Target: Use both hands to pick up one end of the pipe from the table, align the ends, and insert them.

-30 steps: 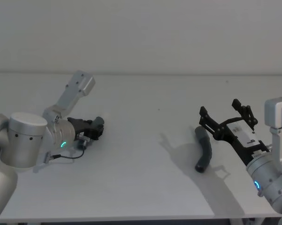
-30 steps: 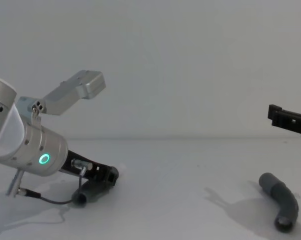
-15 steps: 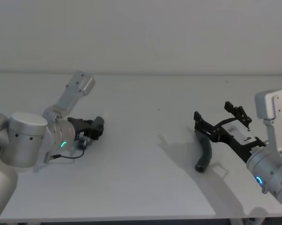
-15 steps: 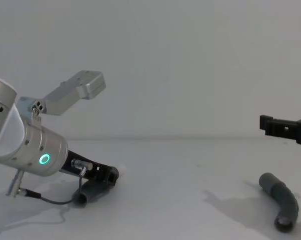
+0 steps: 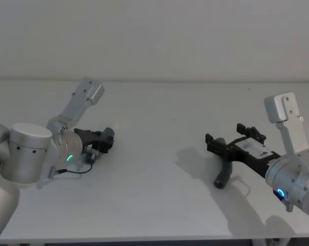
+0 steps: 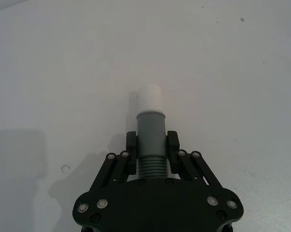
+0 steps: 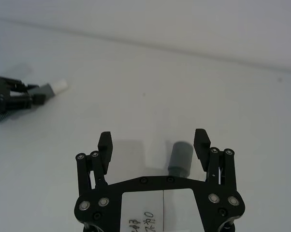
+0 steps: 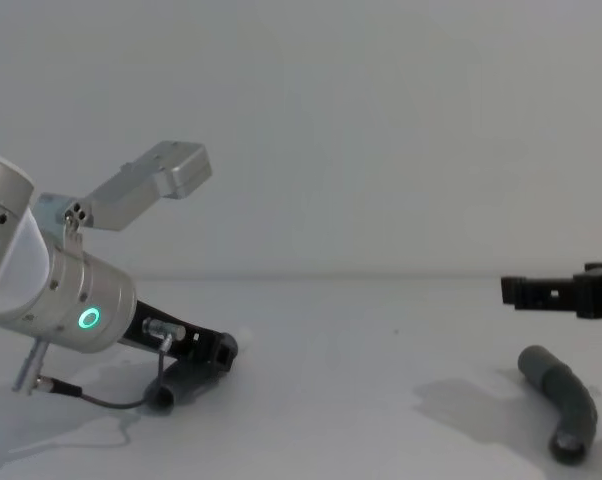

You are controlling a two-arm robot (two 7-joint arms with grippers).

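Spanning the reach of both arms, the white table [image 5: 154,169] carries everything. The left arm [image 5: 29,154] lies low over the table's left side. The left gripper [image 6: 152,153] is clenched around one pipe piece [image 6: 151,133] at the smooth collar in front of its ribbed part, with the white tip [image 6: 150,98] pointing forward close to the surface. The right gripper [image 7: 153,141] hovers over the second pipe piece [image 8: 566,402], which lies on the table's right side; its jaws are spread wide and hold nothing. That piece sits nearer one finger than the other. Closing from here would likely nudge the bent tube sideways or roll it, leaving it skewed for mating.
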